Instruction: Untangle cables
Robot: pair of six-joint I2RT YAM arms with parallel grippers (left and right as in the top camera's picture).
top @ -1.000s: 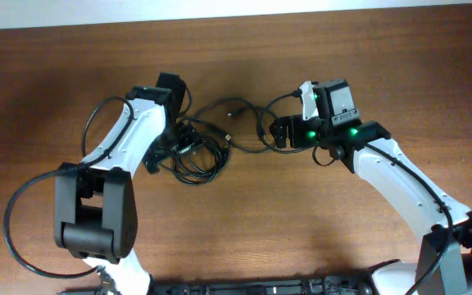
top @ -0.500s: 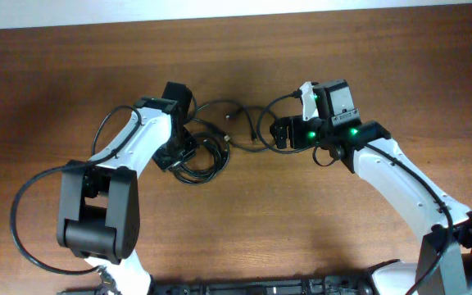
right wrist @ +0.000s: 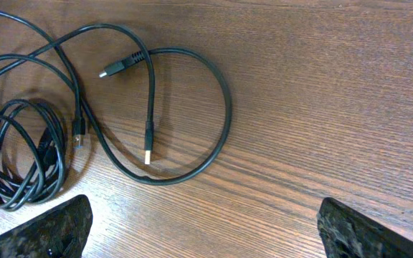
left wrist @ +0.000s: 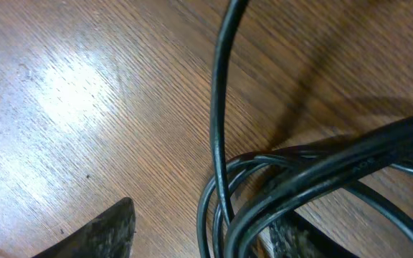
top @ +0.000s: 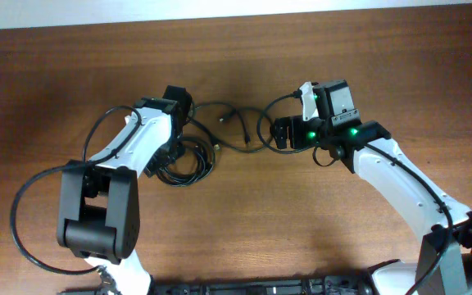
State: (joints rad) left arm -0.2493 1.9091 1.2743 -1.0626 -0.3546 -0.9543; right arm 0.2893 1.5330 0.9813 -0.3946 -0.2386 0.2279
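Left end effector: the left end effector [top: 170, 154] sits low on the worktop [top: 301, 238] at the 9 o'clock side of the cables. In its wrist view, the left end effector [left wrist: 199, 233] has its fingers [left wrist: 106, 233] apart. Black strands run through the gap and crowd against the finger at 5 o'clock. Nothing is visibly pinched.
Right end effector: the right end effector [top: 279, 133] has its jaws spread wide and holds nothing. In its wrist view, the right end effector [right wrist: 205, 215] shows fingers at 7 and 5 o'clock with bare wood between them.
Coiled cable bundle: the coiled cable bundle [top: 185, 164] is several black turns lying flat, just at 5 o'clock of the left end effector. The right wrist view shows the coiled cable bundle [right wrist: 20, 161] at 9 o'clock.
Loose cable loop: the loose cable loop [top: 259, 129] lies between the two end effectors, at 9 o'clock of the right one. In the right wrist view, the loose cable loop [right wrist: 217, 143] has strands trailing toward the bundle.
Plugs: the gold-tipped plug [right wrist: 148, 153] lies inside the loop. The black connector [right wrist: 117, 68] is at its 11 o'clock.
Worktop: brown wood grain, carrying all the cables.
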